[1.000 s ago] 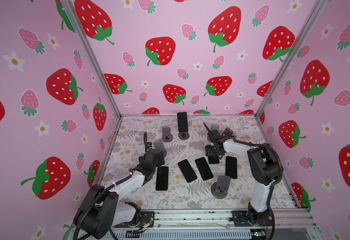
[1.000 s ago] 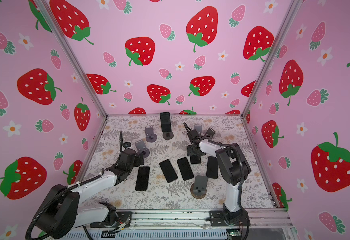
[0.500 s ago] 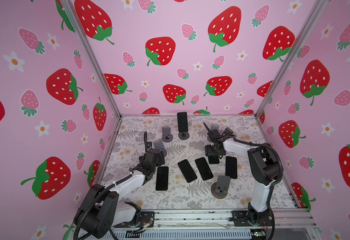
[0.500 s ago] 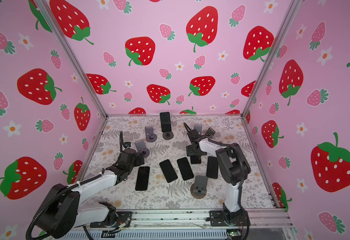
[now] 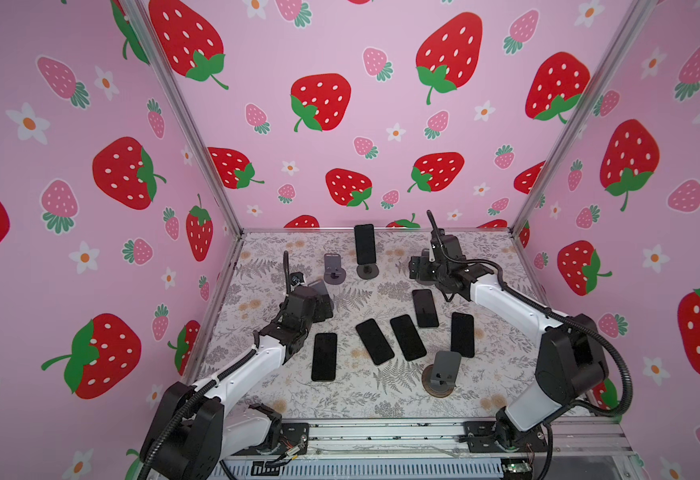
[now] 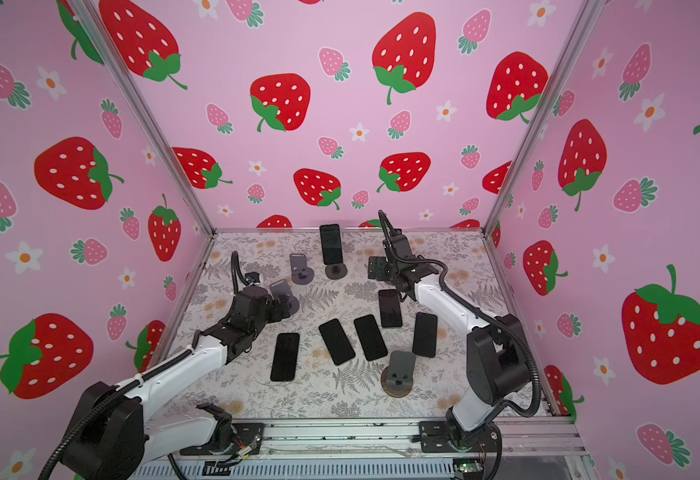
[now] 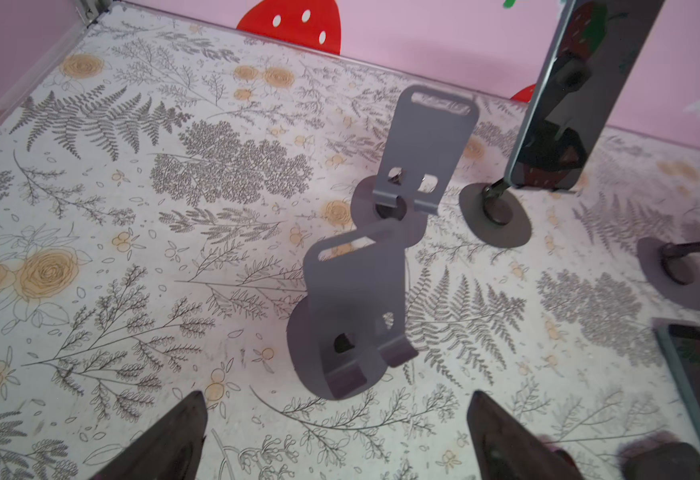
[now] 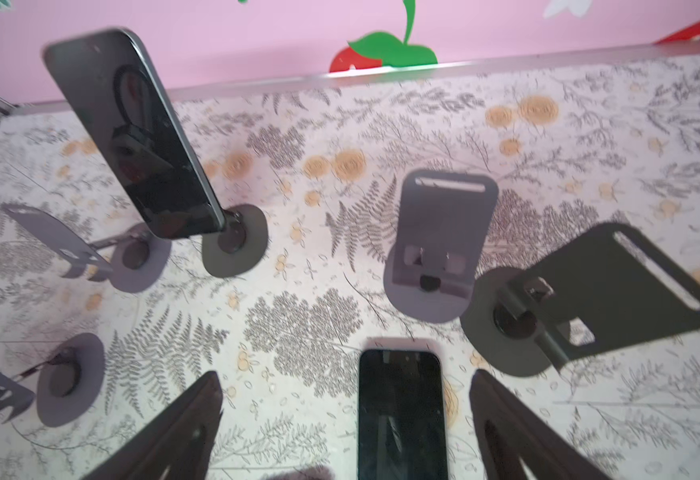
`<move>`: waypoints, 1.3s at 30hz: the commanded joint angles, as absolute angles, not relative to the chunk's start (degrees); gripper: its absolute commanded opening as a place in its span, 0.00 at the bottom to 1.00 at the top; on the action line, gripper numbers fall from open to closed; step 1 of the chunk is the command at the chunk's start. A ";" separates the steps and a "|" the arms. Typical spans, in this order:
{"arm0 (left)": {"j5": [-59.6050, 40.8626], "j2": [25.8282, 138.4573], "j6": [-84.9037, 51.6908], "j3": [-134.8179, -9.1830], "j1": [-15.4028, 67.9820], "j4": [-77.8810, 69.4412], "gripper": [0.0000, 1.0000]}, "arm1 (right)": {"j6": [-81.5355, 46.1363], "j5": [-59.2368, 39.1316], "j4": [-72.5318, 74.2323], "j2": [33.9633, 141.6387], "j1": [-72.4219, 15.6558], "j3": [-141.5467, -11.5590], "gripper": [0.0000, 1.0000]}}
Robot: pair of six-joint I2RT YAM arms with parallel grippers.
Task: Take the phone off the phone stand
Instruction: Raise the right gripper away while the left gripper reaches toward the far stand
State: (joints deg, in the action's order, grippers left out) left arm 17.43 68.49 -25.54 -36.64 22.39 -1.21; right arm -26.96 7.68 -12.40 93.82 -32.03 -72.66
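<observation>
The phone (image 5: 364,245) is stood upright on its phone stand (image 5: 367,271) by the back wall. It is seen near the right pincer (image 5: 417,269), on its left side. That pincer and the left pincer (image 5: 323,305) are opened wide and empty.

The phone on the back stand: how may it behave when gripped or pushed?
The phone looks rigid and glossy, so probably slippery. It stands tall on a stand with a small round base, so a push may tip both.
</observation>
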 commanded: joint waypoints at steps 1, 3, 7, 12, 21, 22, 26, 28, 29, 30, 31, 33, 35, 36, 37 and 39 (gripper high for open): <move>14.30 67.59 -31.41 -41.83 22.56 4.05 0.98 | -26.46 4.92 -8.44 95.77 -32.44 -75.56 0.97; 14.52 68.05 -33.45 -44.75 23.28 6.60 0.97 | -26.20 4.32 -8.23 97.31 -32.52 -77.36 0.99; 15.06 70.36 -34.36 -52.46 24.58 12.96 0.98 | -25.53 4.92 -5.61 98.86 -33.08 -78.65 1.00; 13.57 70.80 -35.14 -59.95 24.57 20.27 0.99 | -25.14 4.92 -4.56 103.17 -34.48 -83.18 1.00; 7.59 81.17 -29.51 -75.37 25.35 25.54 0.99 | -28.50 9.69 -2.84 100.10 -34.89 -80.14 1.00; 7.56 83.29 -28.92 -77.77 25.77 26.68 0.99 | -28.92 10.42 -3.01 98.89 -34.89 -78.72 1.00; 9.31 92.19 -28.10 -88.07 27.58 30.40 0.99 | -31.35 10.07 -4.37 94.02 -34.89 -72.98 1.00; 10.64 96.19 -28.29 -92.60 28.22 32.00 0.99 | -33.49 10.11 -3.64 91.13 -34.89 -68.66 1.00; 11.59 98.35 -28.54 -95.19 28.48 33.06 0.99 | -34.66 10.26 -2.78 89.42 -34.89 -66.04 1.00; 12.78 100.26 -28.56 -97.52 28.86 33.84 0.99 | -35.72 10.30 -1.14 87.57 -34.85 -63.40 1.00; 13.75 101.95 -28.56 -99.22 29.12 34.51 0.99 | -36.36 9.43 0.72 86.24 -34.83 -60.55 1.00; 15.21 105.46 -28.45 -102.91 29.50 35.26 0.99 | -36.80 5.74 5.02 83.37 -34.89 -55.28 1.00; 15.94 108.63 -28.74 -105.97 29.51 35.76 0.99 | -37.26 4.57 6.03 81.76 -34.97 -52.47 1.00; 16.37 110.13 -28.73 -107.56 29.62 35.99 0.99 | -36.91 4.41 5.77 81.07 -34.94 -51.45 1.00; 16.94 111.41 -28.55 -108.79 29.68 35.96 0.99 | -36.32 4.39 5.68 80.51 -34.97 -50.64 1.00; 18.00 114.03 -27.43 -111.11 29.92 35.06 0.99 | -34.87 5.02 5.72 79.40 -34.98 -48.62 1.00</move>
